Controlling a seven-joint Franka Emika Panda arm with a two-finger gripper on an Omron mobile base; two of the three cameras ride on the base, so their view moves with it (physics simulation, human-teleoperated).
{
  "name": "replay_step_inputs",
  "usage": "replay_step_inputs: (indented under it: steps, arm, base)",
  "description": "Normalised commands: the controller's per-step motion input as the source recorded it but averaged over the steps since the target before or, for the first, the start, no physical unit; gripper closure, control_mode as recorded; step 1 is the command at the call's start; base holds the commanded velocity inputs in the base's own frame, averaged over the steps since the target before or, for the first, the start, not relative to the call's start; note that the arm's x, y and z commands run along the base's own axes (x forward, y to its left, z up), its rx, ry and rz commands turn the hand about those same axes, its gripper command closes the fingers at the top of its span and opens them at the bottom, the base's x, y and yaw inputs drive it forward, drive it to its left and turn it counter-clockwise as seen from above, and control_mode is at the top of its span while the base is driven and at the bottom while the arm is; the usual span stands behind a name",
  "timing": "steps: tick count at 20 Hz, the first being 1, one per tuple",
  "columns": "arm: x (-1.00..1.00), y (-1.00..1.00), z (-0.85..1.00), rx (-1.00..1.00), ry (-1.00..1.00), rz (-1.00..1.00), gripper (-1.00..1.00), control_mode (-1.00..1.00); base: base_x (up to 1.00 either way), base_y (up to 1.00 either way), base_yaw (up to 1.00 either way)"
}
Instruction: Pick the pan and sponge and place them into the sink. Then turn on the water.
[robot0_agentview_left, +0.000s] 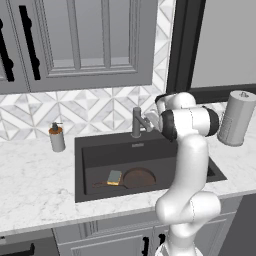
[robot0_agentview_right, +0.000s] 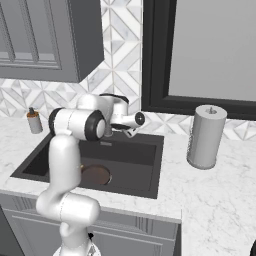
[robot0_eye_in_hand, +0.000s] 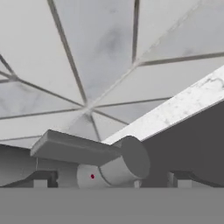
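While the big dark grey sink (robot0_agentview_left: 95, 152) is sitting in the white counter, the round brown pan (robot0_agentview_left: 139, 178) and the small yellow sponge (robot0_agentview_left: 114, 177) are lying inside it, touching. The gripper (robot0_eye_in_hand: 109, 183) is hanging open around the grey faucet (robot0_eye_in_hand: 87, 159).

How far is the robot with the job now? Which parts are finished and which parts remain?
Done: the pan and the sponge both lie in the sink. In hand: the gripper is up at the faucet, its handle close in front of the hand camera; contact is unclear. Left: no blue stream falls from the spout, so the water is not yet on.
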Motion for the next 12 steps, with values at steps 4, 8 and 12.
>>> replay_step_inputs:
  steps: [4,8,12]
  arm:
    - [0.34,0.01,-0.18,0.00,0.01,0.00,-1.00,-1.00]
    - [0.30,0.02,-0.15,0.00,0.01,0.00,-1.00,-1.00]
    - [0.26,0.01,-0.12,0.00,0.00,0.00,-1.00,-1.00]
  base:
    - [0.00,0.00,0.00]
    - [0.00,0.00,0.00]
    - [0.00,0.00,0.00]
